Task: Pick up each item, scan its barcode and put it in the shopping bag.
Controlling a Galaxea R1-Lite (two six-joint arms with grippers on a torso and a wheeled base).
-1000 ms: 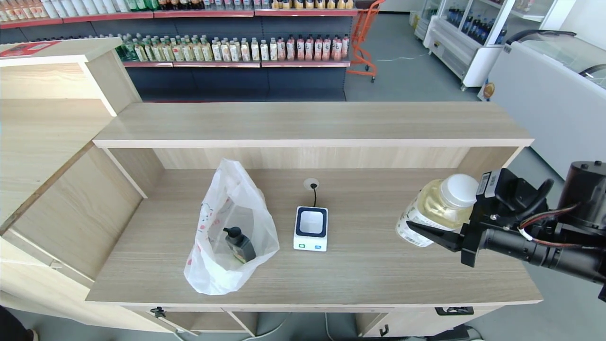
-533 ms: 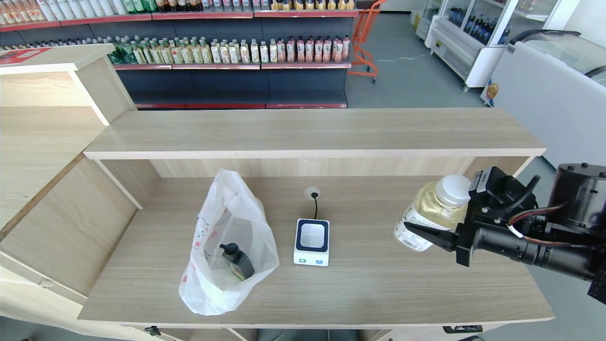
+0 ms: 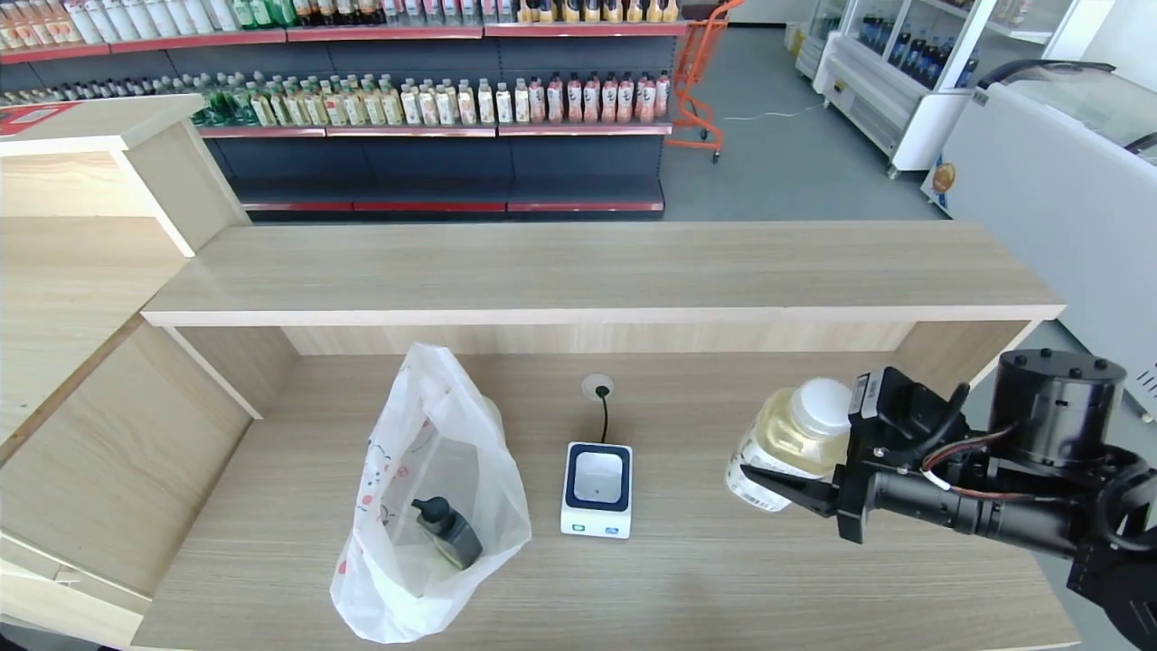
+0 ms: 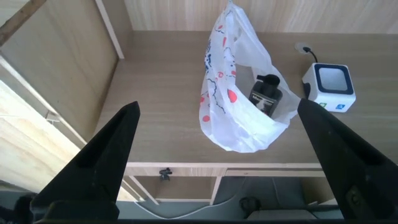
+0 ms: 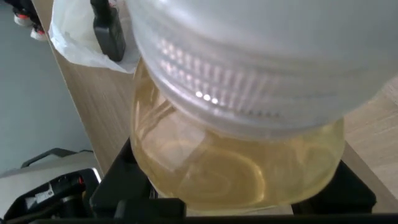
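A clear bottle of yellow liquid [image 3: 788, 438] with a white cap and a white label hangs tilted above the right part of the counter, with my right gripper [image 3: 770, 457] shut on it. In the right wrist view the bottle [image 5: 236, 143] sits close up between the dark fingers. The white barcode scanner [image 3: 597, 476] lies to the left of the bottle. Farther left stands the open white shopping bag [image 3: 411, 551], and a dark pump bottle [image 3: 447, 533] lies in it. My left gripper [image 4: 217, 109] hangs open raised short of the bag [image 4: 233, 106].
The wooden counter [image 3: 687, 570] has a raised ledge [image 3: 597, 276] along its far side and a side wall [image 3: 117, 461] at the left. The scanner's cable runs to a hole [image 3: 597, 389] behind it. Store shelves and freezers stand beyond.
The head camera has shifted, so the whole scene sits lower in the picture. My right gripper has carried the bottle a little left, nearer the scanner.
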